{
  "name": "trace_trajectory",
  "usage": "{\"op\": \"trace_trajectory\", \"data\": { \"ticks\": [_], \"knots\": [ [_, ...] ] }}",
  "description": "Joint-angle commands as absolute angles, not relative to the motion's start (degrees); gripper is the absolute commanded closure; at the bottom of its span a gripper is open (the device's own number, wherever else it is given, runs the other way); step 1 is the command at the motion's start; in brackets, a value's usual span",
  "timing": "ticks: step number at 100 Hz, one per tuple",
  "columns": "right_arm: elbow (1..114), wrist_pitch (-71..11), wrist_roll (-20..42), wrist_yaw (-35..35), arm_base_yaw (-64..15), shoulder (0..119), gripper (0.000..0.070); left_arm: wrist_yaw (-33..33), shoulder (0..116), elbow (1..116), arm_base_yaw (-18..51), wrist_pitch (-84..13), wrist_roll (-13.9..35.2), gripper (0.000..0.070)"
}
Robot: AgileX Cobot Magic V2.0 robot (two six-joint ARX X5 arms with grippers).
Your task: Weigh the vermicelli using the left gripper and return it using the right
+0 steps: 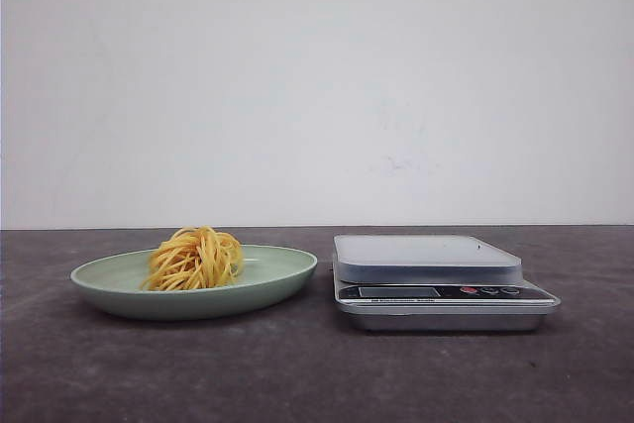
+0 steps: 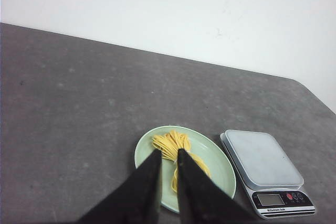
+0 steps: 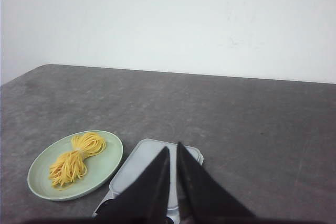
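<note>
The vermicelli [image 1: 195,259] is a small round nest of yellow-orange strands lying on a pale green plate [image 1: 119,296] left of centre. A silver kitchen scale [image 1: 426,257] stands just right of the plate with nothing on its platform. Neither gripper shows in the front view. In the left wrist view my left gripper [image 2: 169,151] hangs well above the plate [image 2: 216,167] and the vermicelli [image 2: 169,141], jaws a narrow gap apart and empty. In the right wrist view my right gripper [image 3: 172,145] hangs above the scale [image 3: 140,163], jaws nearly together and empty; the vermicelli [image 3: 76,157] lies off to its side.
The dark grey table [image 1: 317,373] runs back to a plain white wall [image 1: 317,86]. The scale's display and buttons [image 1: 446,292] face the front. The table's corner edge shows in the left wrist view [image 2: 310,90].
</note>
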State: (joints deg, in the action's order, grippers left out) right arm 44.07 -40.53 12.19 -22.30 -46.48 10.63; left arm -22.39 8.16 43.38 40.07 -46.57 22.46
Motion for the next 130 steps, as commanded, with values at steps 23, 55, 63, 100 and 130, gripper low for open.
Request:
{"op": "trace_trajectory", "data": {
  "ticks": [23,55,63,100,130],
  "knots": [
    [44.4,-39.8,13.1,-22.5,-46.9,10.7,0.0689,-22.6,8.1,43.8,40.4,-45.2,21.7,0.0687],
    [44.4,-39.8,13.1,-22.5,-46.9,10.7,0.0689,-22.6,8.1,43.8,40.3,-45.1,21.7,0.0688],
    [44.4,-39.8,13.1,-22.5,-46.9,10.7,0.0689,-23.5,7.8,43.7,38.3,-45.1,17.0,0.0687],
    [44.4,-39.8,13.1,-22.5,-46.9,10.7,0.0689,-9.5,2.3,25.8,13.2,-27.7,9.6,0.0685],
    [44.4,-39.8,13.1,-22.5,-46.9,10.7,0.0689,-8.5,0.2,11.2,6.7,-16.5,5.6,0.0685]
  ]
}}
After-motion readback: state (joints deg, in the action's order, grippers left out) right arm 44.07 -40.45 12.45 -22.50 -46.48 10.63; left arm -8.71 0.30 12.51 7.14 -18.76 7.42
